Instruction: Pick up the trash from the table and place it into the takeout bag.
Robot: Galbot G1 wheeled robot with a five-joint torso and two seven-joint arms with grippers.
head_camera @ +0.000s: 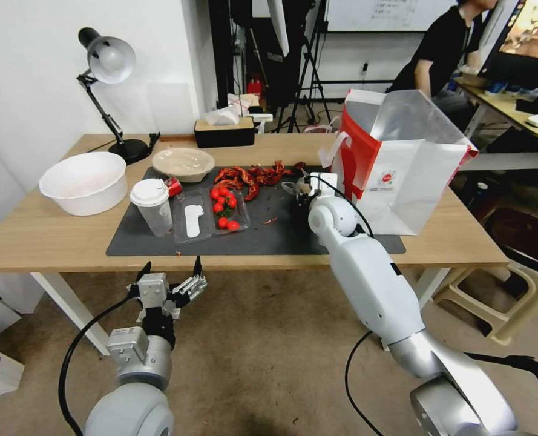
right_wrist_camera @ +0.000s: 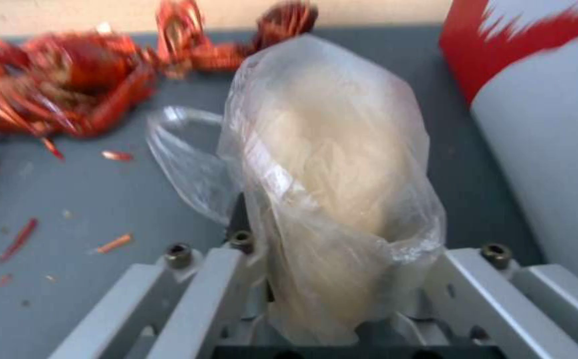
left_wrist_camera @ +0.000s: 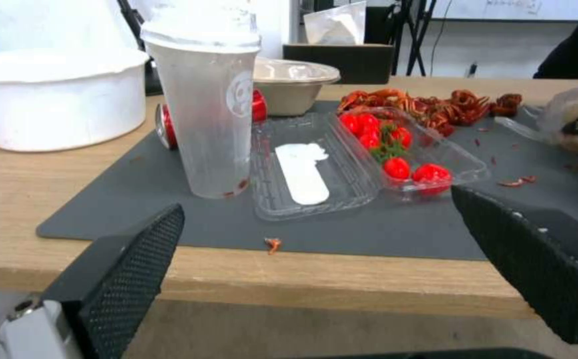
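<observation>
The knotted clear bag with the beige lump (right_wrist_camera: 332,184) is pinched between the fingers of the right gripper (head_camera: 300,189). It hangs just over the dark grey mat (head_camera: 281,233), right beside the takeout bag (head_camera: 402,163), which stands open on the table (head_camera: 32,236). Red shells (head_camera: 253,175) lie on the mat close by. The left gripper (head_camera: 170,272) waits low in front of the table edge with its fingers spread wide and nothing in them. The clear cup with the white lid (head_camera: 151,206) stands on the mat next to a clear box of little tomatoes (head_camera: 223,209). The shallow beige bowl (head_camera: 183,163) sits behind them.
</observation>
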